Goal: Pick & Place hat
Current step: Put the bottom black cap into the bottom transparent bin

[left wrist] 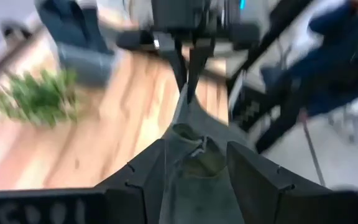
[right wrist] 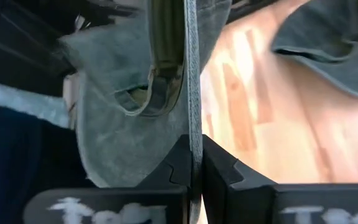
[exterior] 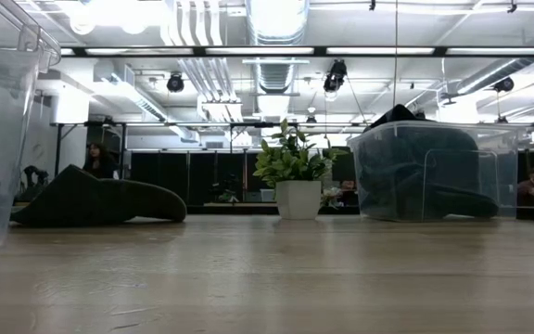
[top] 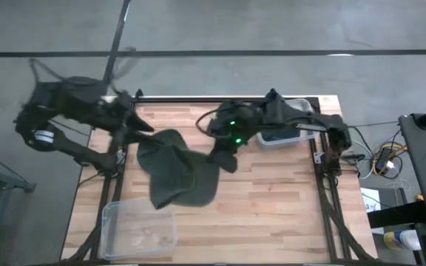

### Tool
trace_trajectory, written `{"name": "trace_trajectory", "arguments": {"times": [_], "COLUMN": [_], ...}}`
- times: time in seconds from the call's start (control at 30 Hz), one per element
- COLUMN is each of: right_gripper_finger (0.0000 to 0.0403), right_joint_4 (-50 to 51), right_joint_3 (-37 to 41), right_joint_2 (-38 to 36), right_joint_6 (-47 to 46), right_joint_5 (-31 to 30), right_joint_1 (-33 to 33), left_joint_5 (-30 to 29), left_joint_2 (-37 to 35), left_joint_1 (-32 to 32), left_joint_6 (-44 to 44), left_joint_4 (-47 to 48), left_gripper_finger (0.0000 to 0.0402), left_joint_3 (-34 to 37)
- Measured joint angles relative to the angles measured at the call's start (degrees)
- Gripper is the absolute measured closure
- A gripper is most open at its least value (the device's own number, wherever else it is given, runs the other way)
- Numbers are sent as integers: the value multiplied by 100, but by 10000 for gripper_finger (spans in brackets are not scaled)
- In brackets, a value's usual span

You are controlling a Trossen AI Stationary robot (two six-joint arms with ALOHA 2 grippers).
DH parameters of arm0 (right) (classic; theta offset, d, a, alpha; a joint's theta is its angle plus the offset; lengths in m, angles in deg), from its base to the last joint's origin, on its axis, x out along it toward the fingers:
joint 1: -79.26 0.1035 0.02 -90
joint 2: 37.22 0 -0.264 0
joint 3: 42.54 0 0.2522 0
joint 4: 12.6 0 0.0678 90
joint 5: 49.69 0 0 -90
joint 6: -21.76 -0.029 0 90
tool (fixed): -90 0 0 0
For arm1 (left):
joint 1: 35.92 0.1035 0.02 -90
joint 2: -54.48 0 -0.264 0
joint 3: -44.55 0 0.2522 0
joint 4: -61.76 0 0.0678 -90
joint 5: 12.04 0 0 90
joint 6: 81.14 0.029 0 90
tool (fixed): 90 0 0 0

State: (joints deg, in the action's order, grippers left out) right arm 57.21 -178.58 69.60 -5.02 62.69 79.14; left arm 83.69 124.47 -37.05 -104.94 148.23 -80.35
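A dark grey-green floppy hat (top: 180,174) is held up above the wooden table, between my two grippers. In the low view another hat rests flat on the table at the left (exterior: 95,199). My left gripper (top: 130,133) is at the hat's left edge, part open. My right gripper (top: 224,159) is at the hat's right edge, shut on the brim (right wrist: 193,155). The left wrist view also shows the right gripper farther off (left wrist: 188,68), shut on the hat's far side. My left gripper has its two fingers part open, with the hat's cloth just beyond them. The hat runs on from there as a ridge toward the other gripper. My right gripper pinches the brim's edge (right wrist: 193,127) between its two fingers, the cloth seen edge-on as one thin layer. The crown with its olive inner band (right wrist: 160,68) lies beyond the fingers.
A clear plastic bin (top: 139,229) stands at the table's near left corner. A second clear bin (top: 279,134) with dark things in it stands at the far right. A potted plant (exterior: 295,181) stands at the far edge. People show in the room behind.
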Motion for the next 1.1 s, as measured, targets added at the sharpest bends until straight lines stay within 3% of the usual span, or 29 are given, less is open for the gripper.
{"name": "trace_trajectory", "arguments": {"times": [0.13,0.43,0.57,1.1], "right_gripper_finger": [394,394,394,394], "right_joint_4": [-72,-20,111,-9], "right_joint_3": [-314,-1271,-1239,-1272], "right_joint_2": [424,1200,1194,1055], "right_joint_6": [163,426,451,500], "right_joint_5": [236,535,580,464], "right_joint_1": [31,102,107,99], "left_joint_5": [564,1202,1257,1734], "left_joint_2": [438,1171,1395,1790], "left_joint_1": [5,193,189,193], "left_joint_6": [50,180,276,484], "left_joint_4": [235,850,1402,1641], "left_gripper_finger": [239,239,239,258], "left_joint_3": [-212,-660,-801,-771]}}
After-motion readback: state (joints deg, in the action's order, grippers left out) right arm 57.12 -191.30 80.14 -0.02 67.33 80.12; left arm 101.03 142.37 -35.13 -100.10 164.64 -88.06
